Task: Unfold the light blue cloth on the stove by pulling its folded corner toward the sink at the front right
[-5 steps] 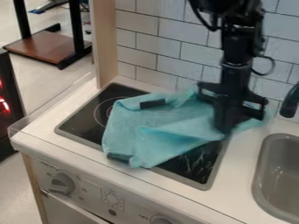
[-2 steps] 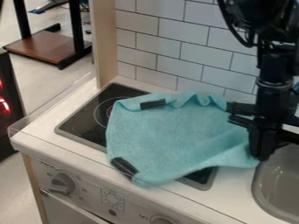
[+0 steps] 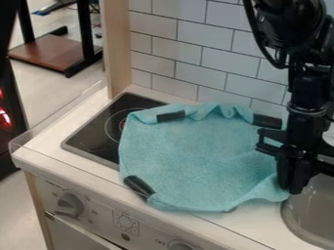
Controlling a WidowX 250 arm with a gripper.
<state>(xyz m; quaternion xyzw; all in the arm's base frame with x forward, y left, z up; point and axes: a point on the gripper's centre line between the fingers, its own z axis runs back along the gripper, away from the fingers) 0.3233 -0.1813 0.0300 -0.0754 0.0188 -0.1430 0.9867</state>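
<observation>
Obs. via remote cam: I found the end effector clenched on the R edge of the blue cloth, at the L rim of the sink. Cloth lay mostly over the cooktop, its R part extending onto the bench toward the sink.

Diffs vs. prev. frames: earlier, the end effector was above the cooktop's R side w/ the cloth folded and bunched beneath. It had since moved R and toward the cam. Vs. the most recent prev. frame, I noted a small further shift toward the cam; the R part of the cloth had come along. The near edge had spread fwd, covering nearly all of the cooktop's near R corner, which was partly exposed prev. The far L dark strip and near L dark strip held approx. the same pos. on the cloth. The far R dark strip was easier to make out, w/ the end effector lower in view. A dark shape had also come in at the upper L edge; I couldn't ID it.

Surroundings: tiled wall behind, wood post at far L, control knob on the front panel. No chg. noted there.
</observation>
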